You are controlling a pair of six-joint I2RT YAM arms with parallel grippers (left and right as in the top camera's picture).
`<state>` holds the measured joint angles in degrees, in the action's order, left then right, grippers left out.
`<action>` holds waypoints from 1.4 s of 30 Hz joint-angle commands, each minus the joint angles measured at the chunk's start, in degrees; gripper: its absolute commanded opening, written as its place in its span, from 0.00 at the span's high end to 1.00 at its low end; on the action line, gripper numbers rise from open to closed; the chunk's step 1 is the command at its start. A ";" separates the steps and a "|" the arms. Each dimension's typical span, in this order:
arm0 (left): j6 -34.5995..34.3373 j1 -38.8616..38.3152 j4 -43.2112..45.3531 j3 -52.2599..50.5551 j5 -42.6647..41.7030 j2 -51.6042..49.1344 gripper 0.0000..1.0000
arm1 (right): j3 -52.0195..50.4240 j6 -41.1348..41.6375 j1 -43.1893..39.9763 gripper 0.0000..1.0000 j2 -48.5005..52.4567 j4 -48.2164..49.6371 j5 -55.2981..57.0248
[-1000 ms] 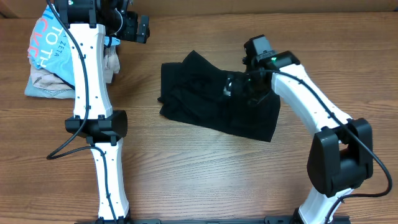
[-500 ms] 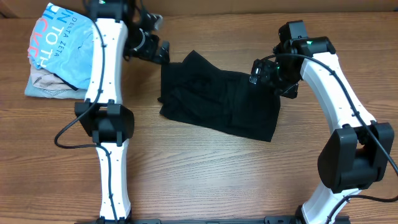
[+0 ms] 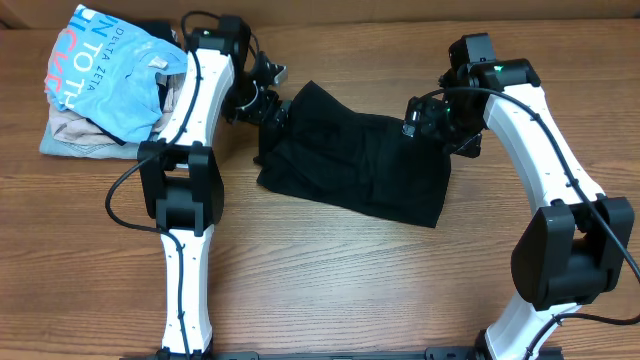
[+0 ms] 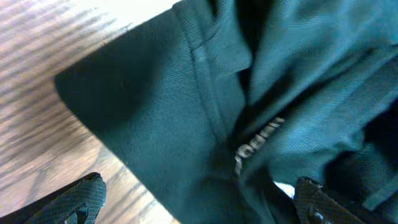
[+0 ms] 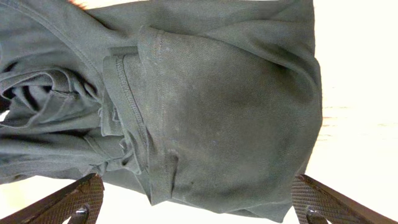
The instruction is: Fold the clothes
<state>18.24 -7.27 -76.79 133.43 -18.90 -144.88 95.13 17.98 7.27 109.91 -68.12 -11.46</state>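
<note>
At far left, the overhead view shows a light blue lettered T-shirt [image 3: 105, 70] lying on beige folded garments [image 3: 75, 135]. The left pincer [image 3: 268, 102] is at the upper left edge of the black garment [image 3: 350, 170], which lies crumpled mid-way across the bench [image 3: 320, 290]. The left wrist view shows its fingertips [image 4: 78, 199] spread wide over the cloth, and small pale lettering [image 4: 258, 143], possibly a label. The right pincer [image 3: 415, 120] is at the garment's upper right edge. The right wrist view shows its jaws spread, gripping nothing, above a stitched hem [image 5: 134, 118].
</note>
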 commanded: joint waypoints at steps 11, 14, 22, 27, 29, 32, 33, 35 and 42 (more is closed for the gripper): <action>-2.21 -0.68 8.81 -10.14 4.48 0.79 0.18 | 1.27 -0.46 -0.07 0.00 -1.90 0.28 2.10; -3.15 -1.01 9.88 -12.22 4.52 0.79 0.34 | 1.27 -0.44 -0.09 0.00 -1.90 0.26 2.47; -5.05 -1.77 11.56 -15.26 5.44 0.79 0.89 | 1.27 -0.44 -0.13 0.00 -1.90 0.26 2.45; -10.95 -1.49 11.89 -15.13 11.61 0.85 0.96 | 1.27 -0.44 -0.11 0.00 -1.90 -0.17 2.43; -12.28 -0.96 10.73 -14.01 13.62 1.01 0.96 | 1.16 -0.39 -0.11 0.00 -1.90 -0.22 2.40; -12.28 0.17 6.43 -9.84 14.56 1.27 0.96 | 0.37 -0.15 0.04 0.12 -1.88 -0.17 2.14; -12.26 0.83 3.04 -6.01 14.64 1.27 0.96 | -0.37 -0.17 0.17 0.19 -1.84 -0.07 1.25; -11.98 1.44 -0.81 -1.31 14.88 1.29 0.96 | -1.38 -0.20 0.22 0.34 -1.66 0.07 0.13; -7.26 1.05 -13.64 15.04 13.07 1.29 0.96 | -2.08 -0.24 0.22 0.64 -1.51 0.13 -0.15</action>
<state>7.88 -5.58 -86.96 140.66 -6.00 -143.85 93.30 17.93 7.27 109.89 -68.36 -11.18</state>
